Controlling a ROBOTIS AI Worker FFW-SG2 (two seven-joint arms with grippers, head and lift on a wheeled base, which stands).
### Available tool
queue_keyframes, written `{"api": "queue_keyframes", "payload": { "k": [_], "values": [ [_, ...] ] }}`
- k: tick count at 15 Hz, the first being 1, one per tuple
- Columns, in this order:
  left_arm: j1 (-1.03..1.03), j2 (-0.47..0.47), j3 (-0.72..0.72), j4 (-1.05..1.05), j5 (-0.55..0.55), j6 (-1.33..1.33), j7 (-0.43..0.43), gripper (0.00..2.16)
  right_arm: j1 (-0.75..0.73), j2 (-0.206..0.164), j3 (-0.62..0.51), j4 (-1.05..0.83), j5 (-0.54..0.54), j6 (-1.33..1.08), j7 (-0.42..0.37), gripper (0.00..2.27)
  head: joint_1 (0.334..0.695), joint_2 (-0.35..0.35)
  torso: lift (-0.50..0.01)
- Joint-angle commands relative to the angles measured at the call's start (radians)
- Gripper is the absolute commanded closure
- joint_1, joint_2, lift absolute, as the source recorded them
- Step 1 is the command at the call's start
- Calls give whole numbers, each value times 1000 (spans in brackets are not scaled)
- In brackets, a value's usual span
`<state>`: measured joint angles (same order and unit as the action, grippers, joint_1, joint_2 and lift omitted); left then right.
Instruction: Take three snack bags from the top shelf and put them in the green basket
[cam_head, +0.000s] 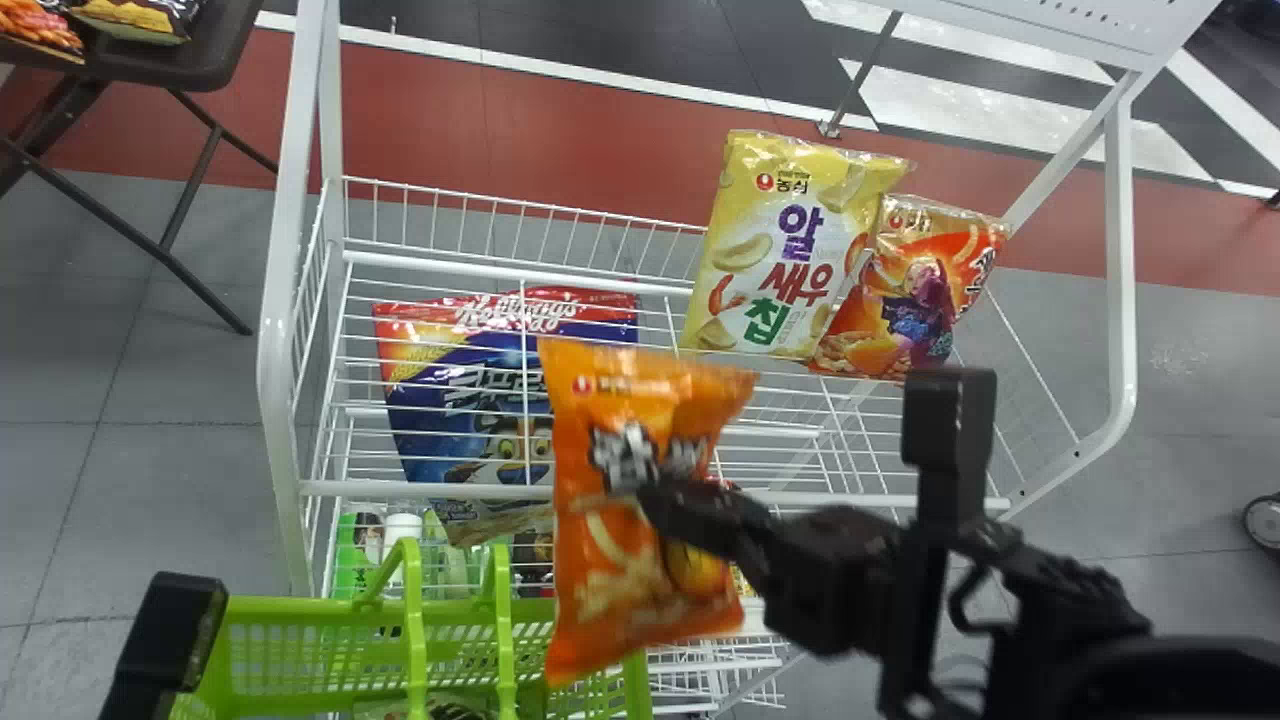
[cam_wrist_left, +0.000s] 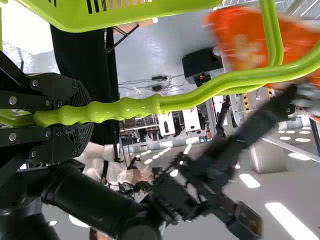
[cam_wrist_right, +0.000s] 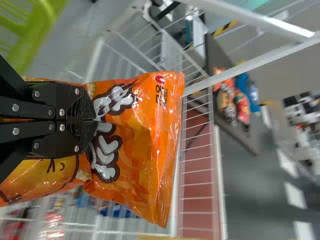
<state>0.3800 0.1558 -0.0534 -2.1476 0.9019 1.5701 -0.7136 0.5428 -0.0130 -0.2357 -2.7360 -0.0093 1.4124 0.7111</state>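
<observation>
Bag (cam_head: 612, 570), orange, clamped in right pincer (cam_wrist_right: 95, 120), long axis running roughly away from robot. Green basket (cam_head: 300, 655) lies leftward and nearer, its handle (cam_wrist_left: 132, 107) clamped in left pincer (cam_wrist_left: 84, 113). Leftward shift judged necessary before release.

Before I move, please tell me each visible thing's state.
Green basket: held by its handle.
Left gripper: shut on the handle.
Orange snack bag: held, not in the basket.
Right gripper: shut on that bag.
Yellow bag: on the top shelf.
Orange-red bag: beside it.
Blue bag: under shelf wires.
</observation>
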Motion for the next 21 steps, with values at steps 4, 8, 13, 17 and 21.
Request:
{"api": "queue_keyframes", "payload": {
  "k": [4, 8, 13, 17, 21],
  "values": [
    [-3, -12, -19, 0, -8, 1, 22, 1605, 143, 14, -59, -48, -46, 160, 110, 2243, 695, -350, -28],
    [-4, -10, -37, -6, -11, 1, 28, 1605, 186, 14, 59, 16, -32, 160, 111, 2243, 695, -350, -28],
    [16, -1, -48, -49, -8, 1, 40, 1605, 137, 5, 185, 108, -26, 160, 122, 2243, 695, -350, -28],
    [22, 1, -60, -58, -9, 1, 46, 1605, 112, 7, 193, 234, -49, 160, 183, 1858, 695, -350, -28],
    [17, -6, -69, -58, -9, 1, 46, 1605, 141, 7, 105, 234, -44, 145, 186, 2, 695, -350, -28]
  ]
}}
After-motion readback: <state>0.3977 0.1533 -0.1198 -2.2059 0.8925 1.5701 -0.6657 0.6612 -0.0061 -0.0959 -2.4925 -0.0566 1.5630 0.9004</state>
